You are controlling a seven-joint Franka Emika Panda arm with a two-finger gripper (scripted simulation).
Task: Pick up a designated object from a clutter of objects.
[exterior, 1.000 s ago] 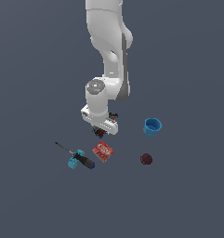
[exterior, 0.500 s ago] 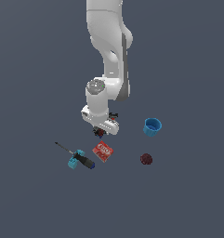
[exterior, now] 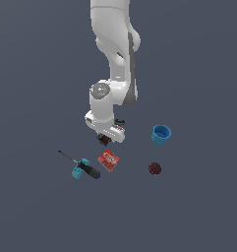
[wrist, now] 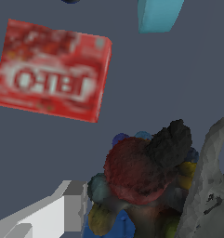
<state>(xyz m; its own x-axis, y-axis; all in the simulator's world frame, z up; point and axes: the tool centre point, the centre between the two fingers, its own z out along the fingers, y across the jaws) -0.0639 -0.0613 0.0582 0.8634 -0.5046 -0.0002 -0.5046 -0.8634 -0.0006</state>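
The designated object [wrist: 146, 167] is a dark lumpy thing with a dark red lump, a black end and small blue and yellow bits. In the wrist view it fills the space between my two fingers, the white one [wrist: 57, 211] and the grey one [wrist: 211, 186]. My gripper [exterior: 104, 140] points down at the floor and is shut on it; in the exterior view the object shows only as a small dark bit [exterior: 104, 141] under the hand. The flat red box [exterior: 109, 160] lies just in front of it and also shows in the wrist view [wrist: 50, 76].
A black-handled screwdriver [exterior: 83, 165] lies across a light blue block [exterior: 77, 173] to the exterior view's left. That block also shows in the wrist view [wrist: 157, 14]. A blue cup [exterior: 161, 134] and a dark red ball [exterior: 155, 169] stand to the right.
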